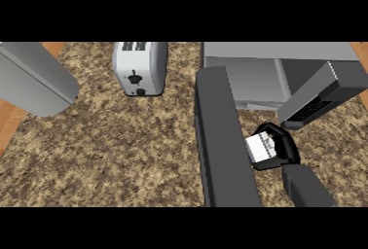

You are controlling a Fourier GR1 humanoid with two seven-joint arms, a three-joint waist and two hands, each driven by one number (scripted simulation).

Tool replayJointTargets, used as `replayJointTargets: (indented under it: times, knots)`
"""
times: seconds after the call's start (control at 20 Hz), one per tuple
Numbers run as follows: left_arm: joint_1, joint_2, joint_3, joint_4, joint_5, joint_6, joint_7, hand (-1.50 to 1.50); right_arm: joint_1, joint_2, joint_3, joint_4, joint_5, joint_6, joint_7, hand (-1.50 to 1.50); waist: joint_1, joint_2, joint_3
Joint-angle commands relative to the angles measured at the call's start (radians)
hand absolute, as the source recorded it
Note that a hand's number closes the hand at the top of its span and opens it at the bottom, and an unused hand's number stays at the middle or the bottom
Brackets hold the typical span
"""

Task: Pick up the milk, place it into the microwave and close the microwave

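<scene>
Right robot hand (282,150) curled round milk (259,146); carton likely light, crushable, so my hold stays mid-body, upright, near microwave (244,78).

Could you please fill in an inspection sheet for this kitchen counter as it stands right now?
Surface: speckled brown counter, wooden edge at left.
Job's things: white milk carton held in front of the microwave; microwave door swung open toward the viewer.
Clutter: silver toaster at the back.
Hands: right hand curled round the milk; left hand not in view, only a grey object on the counter at upper left.
Cables: nothing seen.
Surroundings: nothing seen.
</scene>
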Motion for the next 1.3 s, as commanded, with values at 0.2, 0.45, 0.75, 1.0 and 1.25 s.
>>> replayJointTargets:
  times: [0.2, 0.45, 0.75, 1.0, 1.25]
  knots:
    - [0.007, -0.006, 0.006, -0.057, 0.107, -0.022, 0.012, -1.5, -0.104, 0.023, -0.01, 0.023, 0.01, -0.097, -0.036, 1.5, 0.002, 0.001, -0.001]
    - [-0.033, 0.013, 0.032, -0.042, 0.11, 0.002, 0.047, -1.5, -0.226, -0.043, -0.029, 0.053, 0.001, -0.065, 0.065, 1.5, 0.002, 0.003, -0.001]
    - [-0.076, 0.025, 0.018, -0.036, 0.099, 0.011, 0.06, -1.5, -0.334, -0.096, -0.044, 0.108, 0.006, -0.084, 0.145, 1.5, 0.027, 0.017, 0.0]
    - [-0.14, 0.058, 0.026, -0.008, 0.118, 0.014, 0.067, -1.5, -0.42, -0.108, -0.03, 0.134, 0.029, -0.11, 0.223, 1.5, 0.042, 0.025, 0.001]
    - [-0.156, 0.028, -0.012, -0.024, 0.067, 0.023, 0.06, -1.5, -0.444, -0.155, -0.02, 0.14, 0.058, -0.225, 0.245, 1.5, 0.078, 0.04, 0.002]
